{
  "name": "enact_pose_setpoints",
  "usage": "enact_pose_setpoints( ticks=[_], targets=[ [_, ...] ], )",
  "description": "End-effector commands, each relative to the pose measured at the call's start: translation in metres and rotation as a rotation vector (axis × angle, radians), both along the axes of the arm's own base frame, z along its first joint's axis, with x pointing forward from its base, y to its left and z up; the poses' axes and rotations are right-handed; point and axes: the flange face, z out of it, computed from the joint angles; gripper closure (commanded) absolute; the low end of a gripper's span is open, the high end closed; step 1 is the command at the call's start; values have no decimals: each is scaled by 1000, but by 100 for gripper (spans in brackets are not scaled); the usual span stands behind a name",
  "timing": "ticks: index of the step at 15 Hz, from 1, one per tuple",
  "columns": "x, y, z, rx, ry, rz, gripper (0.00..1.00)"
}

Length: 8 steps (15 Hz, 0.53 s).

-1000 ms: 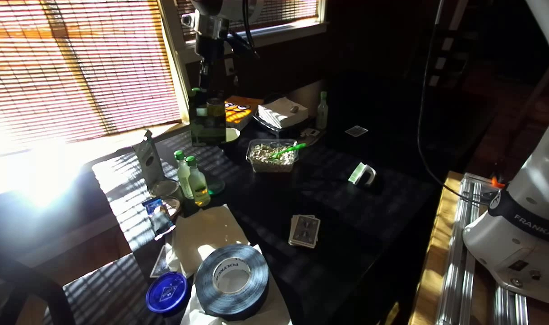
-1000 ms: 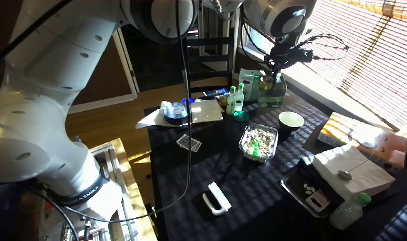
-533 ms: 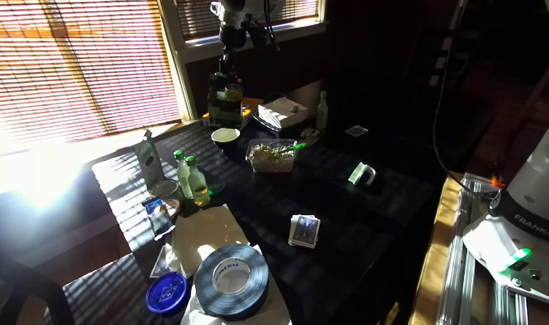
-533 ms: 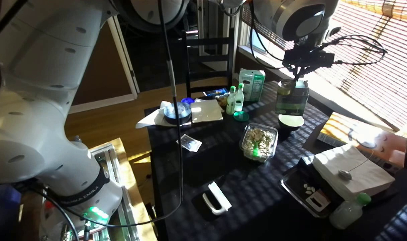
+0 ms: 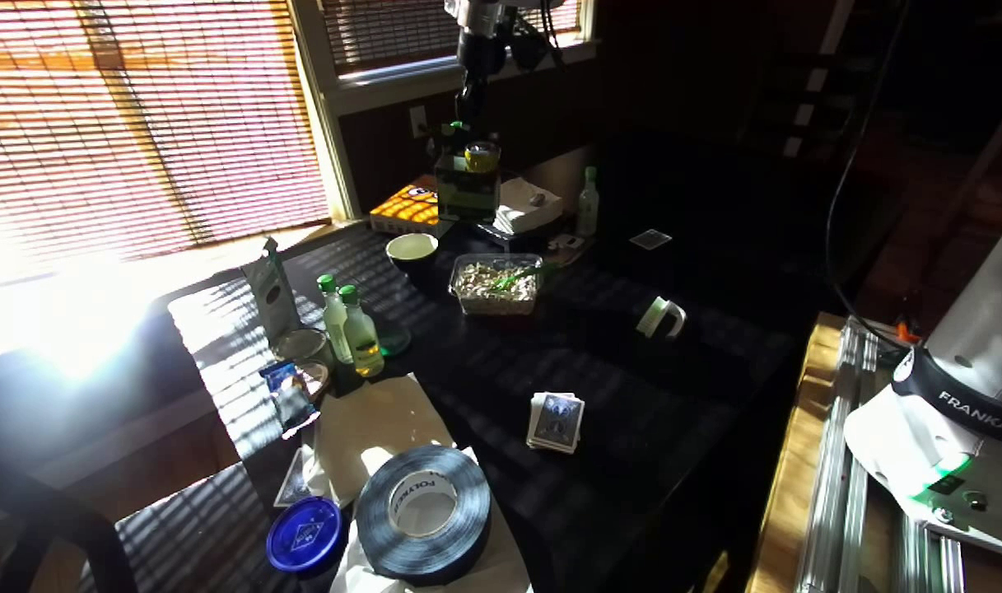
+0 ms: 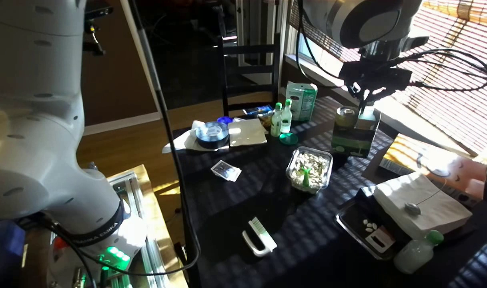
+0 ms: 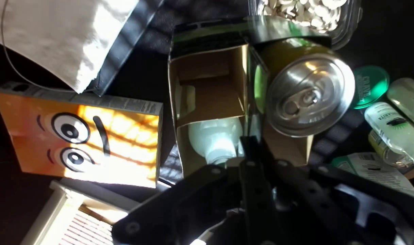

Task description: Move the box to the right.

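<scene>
The box is a dark green cardboard carrier (image 5: 468, 193) with open compartments; it also shows in an exterior view (image 6: 351, 140) and the wrist view (image 7: 207, 41). A can (image 7: 310, 97) sits in one compartment and a pale bottle (image 7: 215, 137) in another. One compartment shows bare cardboard. My gripper (image 7: 256, 144) is shut on the box's thin central divider, and its fingertips partly hide the divider. In an exterior view the gripper (image 6: 362, 105) is directly over the box. The box hangs upright above the table.
A bowl (image 5: 412, 245) and a clear tub of pale pieces (image 5: 496, 287) stand near the box. An orange box (image 6: 435, 164), a dark tray (image 6: 361, 236) with white paper (image 6: 423, 204), and a green-capped bottle (image 6: 414, 254) lie beyond. A white brush (image 6: 261, 238) lies on the table.
The box has moved to the right in both exterior views, held by my gripper. It now passes in front of the white paper in an exterior view and hides the bowl in an exterior view.
</scene>
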Motion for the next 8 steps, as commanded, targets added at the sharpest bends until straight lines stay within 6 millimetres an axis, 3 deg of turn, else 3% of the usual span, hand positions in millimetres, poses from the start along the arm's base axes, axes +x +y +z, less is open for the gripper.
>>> enact_pose_setpoints(
  ticks=[1,8],
  targets=[
    [-45,-16,16,7,-18,-86,99],
    [-111,-60,-6,43,4,-224,99]
  ],
)
